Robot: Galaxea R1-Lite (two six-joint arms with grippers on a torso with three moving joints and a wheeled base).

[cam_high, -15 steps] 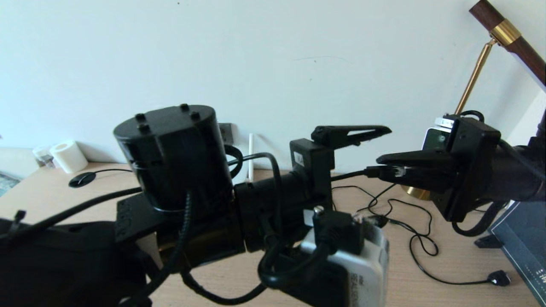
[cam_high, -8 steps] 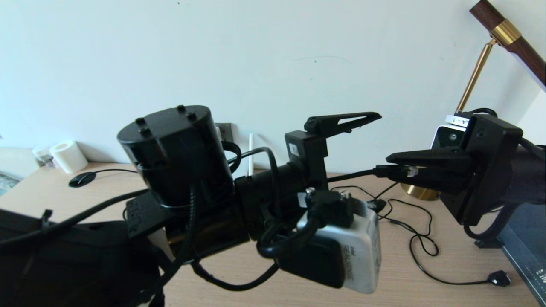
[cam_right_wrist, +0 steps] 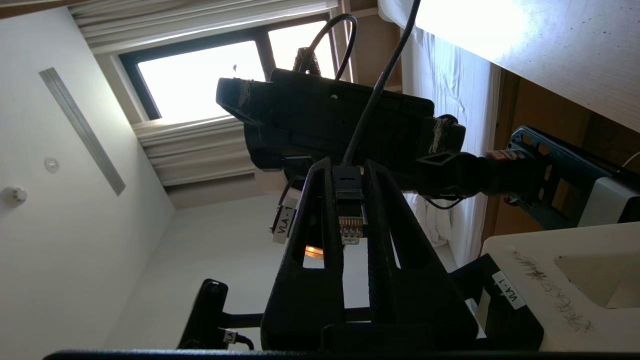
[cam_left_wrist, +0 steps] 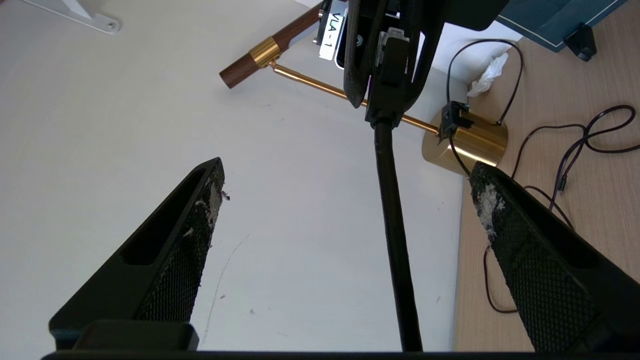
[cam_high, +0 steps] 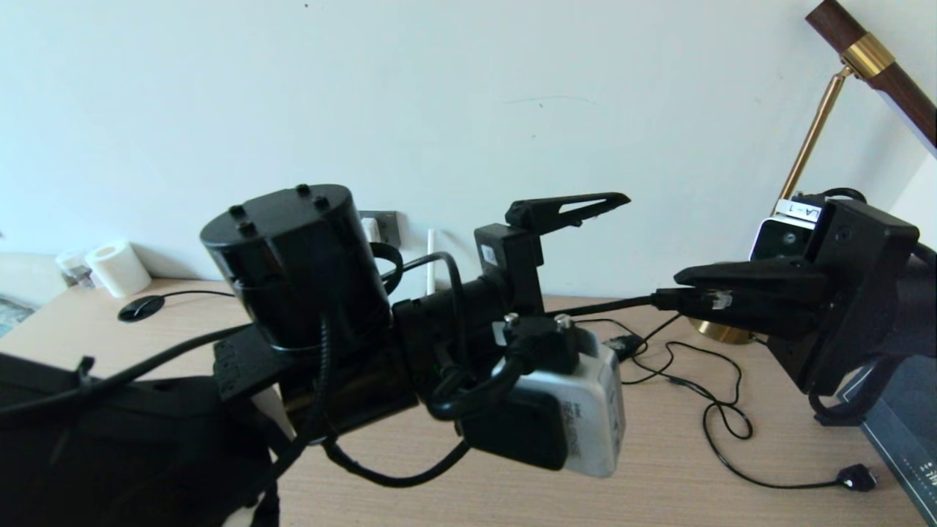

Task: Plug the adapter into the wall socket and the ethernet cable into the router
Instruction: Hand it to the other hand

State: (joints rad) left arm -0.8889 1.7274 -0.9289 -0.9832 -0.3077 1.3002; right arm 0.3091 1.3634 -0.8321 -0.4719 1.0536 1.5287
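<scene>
My right gripper (cam_high: 684, 289) is raised above the right side of the desk, shut on the ethernet cable's black plug (cam_high: 706, 298). The plug's clear tip (cam_right_wrist: 348, 210) points back between the fingers. The thick cable (cam_high: 607, 306) runs left from it and passes between the fingers of my open left gripper (cam_left_wrist: 347, 167) without touching them. Only the left gripper's upper finger (cam_high: 567, 208) and the tip of its lower finger show in the head view. One white router antenna (cam_high: 430, 260) and part of the grey wall socket (cam_high: 384, 225) show behind my left arm. The adapter is hidden.
A brass lamp base (cam_high: 714, 331) stands behind my right gripper. Thin black cords (cam_high: 721, 424) loop over the wooden desk and end in a small plug (cam_high: 856, 477). A dark box (cam_high: 908, 432) sits at the right edge, a paper roll (cam_high: 117, 267) at the far left.
My left gripper has drawn back to the left, still open. My right gripper has moved right with the plug, so the two stand farther apart.
</scene>
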